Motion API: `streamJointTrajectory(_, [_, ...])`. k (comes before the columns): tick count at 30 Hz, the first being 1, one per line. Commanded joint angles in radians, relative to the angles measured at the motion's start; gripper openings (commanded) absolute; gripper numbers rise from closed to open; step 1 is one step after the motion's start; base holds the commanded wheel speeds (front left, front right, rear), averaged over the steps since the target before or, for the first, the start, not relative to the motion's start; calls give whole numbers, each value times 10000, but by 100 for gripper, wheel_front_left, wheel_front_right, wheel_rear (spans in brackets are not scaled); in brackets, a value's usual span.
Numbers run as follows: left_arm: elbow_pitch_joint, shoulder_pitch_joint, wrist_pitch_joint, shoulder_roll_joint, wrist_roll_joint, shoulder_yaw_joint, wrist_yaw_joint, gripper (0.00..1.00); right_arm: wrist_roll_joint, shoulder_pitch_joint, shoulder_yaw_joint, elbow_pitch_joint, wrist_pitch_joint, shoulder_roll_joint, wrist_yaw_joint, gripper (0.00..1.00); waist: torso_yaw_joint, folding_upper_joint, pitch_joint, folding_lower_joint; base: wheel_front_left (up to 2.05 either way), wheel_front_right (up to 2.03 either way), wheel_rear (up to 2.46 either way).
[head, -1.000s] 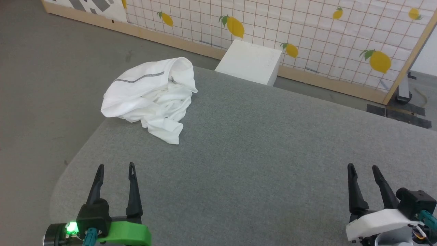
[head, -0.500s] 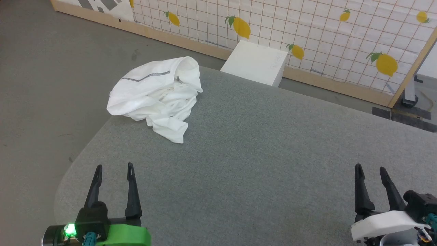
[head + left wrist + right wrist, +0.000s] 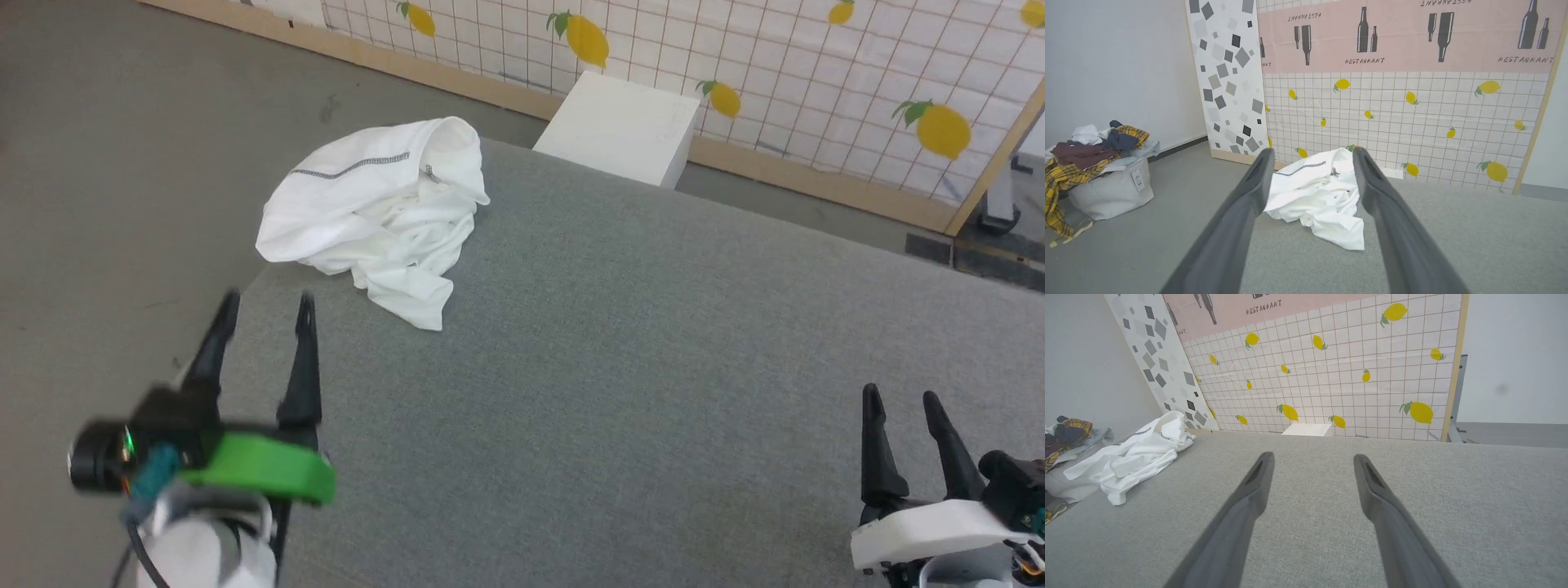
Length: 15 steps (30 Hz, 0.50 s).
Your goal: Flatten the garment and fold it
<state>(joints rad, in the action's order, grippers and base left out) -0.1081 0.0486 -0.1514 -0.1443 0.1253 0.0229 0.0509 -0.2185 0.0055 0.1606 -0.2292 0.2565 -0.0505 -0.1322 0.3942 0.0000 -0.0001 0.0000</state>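
Step judged: approach, nothing grasped | garment [image 3: 375, 212] seen crumpled at table's [image 3: 653, 367] far left corner | left gripper [image 3: 267, 300] spread wide, empty, aimed at it | right gripper [image 3: 901, 395] spread, empty | next: an edge must be pinched, pulled flat.

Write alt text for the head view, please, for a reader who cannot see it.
A crumpled white T-shirt lies at the far left corner of a grey table. The open left pincer points toward it without touching; the open right pincer sits at lower right. A white box stands beyond the table by a lemon-print panel.
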Motion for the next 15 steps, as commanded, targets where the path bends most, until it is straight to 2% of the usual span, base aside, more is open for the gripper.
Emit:
streamJointTrajectory(1, [-128,528,341,-167,214,7,144,100,106,91,37,101,53,3,15,100,49,0,215,0,0,0,0])
streamJointTrajectory(6, [-351,2196,1426,-865,429,-57,414,100,362,-72,116,330,53,3,15,100,41,0,849,0,0,0,0])
streamJointTrajectory(9, [-268,3159,2022,-1063,785,-21,528,100,556,-187,210,530,26,3,15,100,17,0,1258,0,0,0,0])
streamJointTrajectory(11, [-83,3851,2449,-1113,1254,-68,590,100,675,-252,262,708,-59,3,15,100,-29,0,1502,0,0,0,0])
streamJointTrajectory(15, [576,5079,3418,-1622,1688,-91,672,100,843,-399,313,1173,-311,3,15,100,-240,0,1942,0,0,0,0])
